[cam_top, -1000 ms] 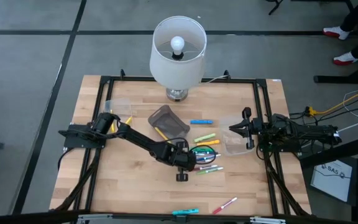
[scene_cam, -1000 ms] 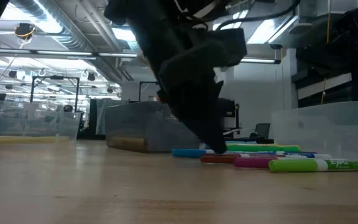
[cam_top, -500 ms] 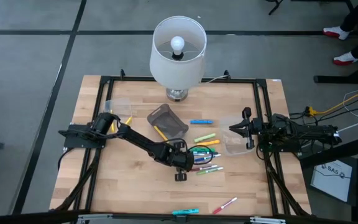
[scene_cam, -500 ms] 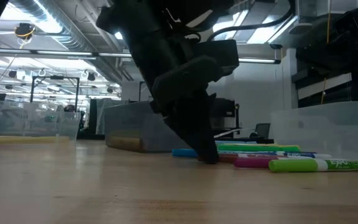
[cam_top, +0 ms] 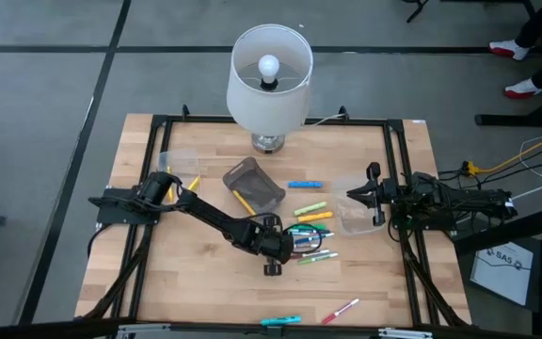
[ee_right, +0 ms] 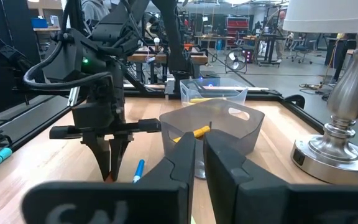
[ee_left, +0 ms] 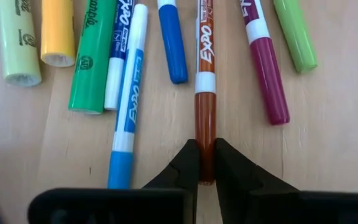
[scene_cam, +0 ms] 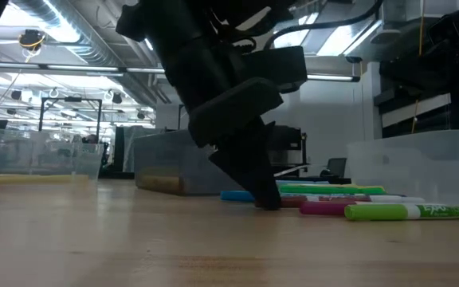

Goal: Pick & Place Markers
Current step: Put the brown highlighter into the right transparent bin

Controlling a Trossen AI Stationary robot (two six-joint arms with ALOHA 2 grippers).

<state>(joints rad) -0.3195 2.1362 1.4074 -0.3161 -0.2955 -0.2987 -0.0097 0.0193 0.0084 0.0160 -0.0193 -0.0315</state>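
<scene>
Several markers [cam_top: 310, 235] lie side by side on the wooden table [cam_top: 177, 273]: yellow, green, blue, brown, magenta and light green ones in the left wrist view. My left gripper [ee_left: 206, 163] [cam_top: 285, 245] is down at the near ends of this row, shut on the brown marker [ee_left: 205, 81] [scene_cam: 293, 203]. My right gripper [ee_right: 199, 158] [cam_top: 374, 196] waits shut at the table's right side, level, touching nothing. My left gripper pinches the brown marker's cap end [ee_left: 206, 146] between its two fingertips [ee_left: 188, 163]. The fingers slant down from the table's left and lie along the marker, taking only its very end. The marker lies flat on the table among the others.
A grey bin [cam_top: 255, 184] holding a yellow marker stands at an angle beyond the row. Clear bins stand at the left [cam_top: 179, 162] and right [cam_top: 351, 217]. A lamp [cam_top: 269, 75] stands at the far edge. Loose markers lie beyond the row [cam_top: 304, 184] and at the near edge [cam_top: 280, 321] [cam_top: 340, 311].
In the low view my left gripper's fingertips have sunk the last bit down to the table at the brown marker's end. The markers lie as before.
</scene>
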